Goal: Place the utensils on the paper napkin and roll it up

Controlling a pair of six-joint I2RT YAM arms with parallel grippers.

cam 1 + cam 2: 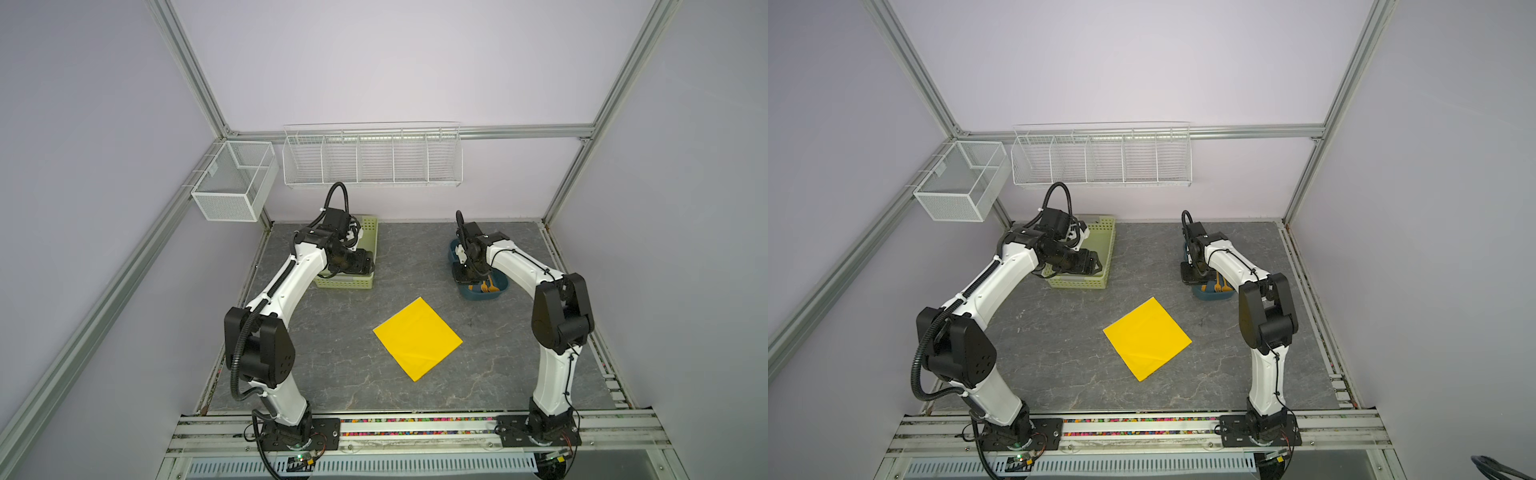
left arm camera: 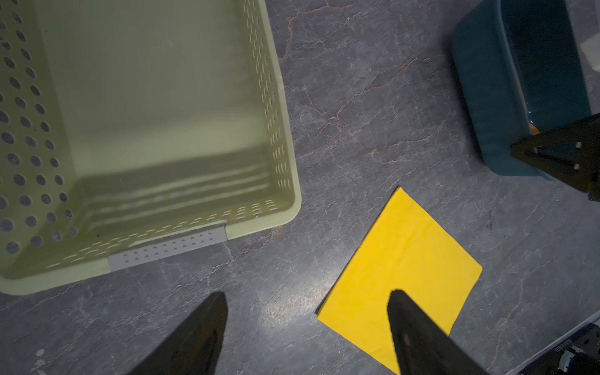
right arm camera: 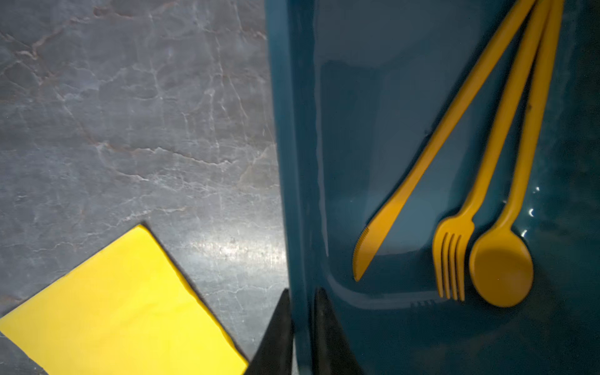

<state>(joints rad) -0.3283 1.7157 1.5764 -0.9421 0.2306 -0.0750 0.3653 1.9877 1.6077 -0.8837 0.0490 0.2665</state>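
Pinching wall of teal tub (image 3: 292, 130) with right end effector (image 3: 302, 292), jaws nearly closed. Hovering left end effector (image 2: 306, 293) wide open, empty, by green basket (image 2: 285, 146). Seeing knife (image 3: 431, 156), fork (image 3: 451, 256), spoon (image 3: 501, 269) in tub, handle ends cropped; paper napkin (image 1: 417, 337) flat on bench (image 1: 332, 353), apart from tub.

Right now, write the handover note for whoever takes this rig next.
The left gripper is open and empty, hovering beside the green basket.
The right gripper is closed on the side wall of the blue tray, one finger inside and one outside.
The knife, fork and spoon lie in the blue tray, none lifted.
The paper napkin lies flat on the table, bare and unrolled.
Done: no utensil placed yet.
Left: move all three onto the napkin, then roll it.
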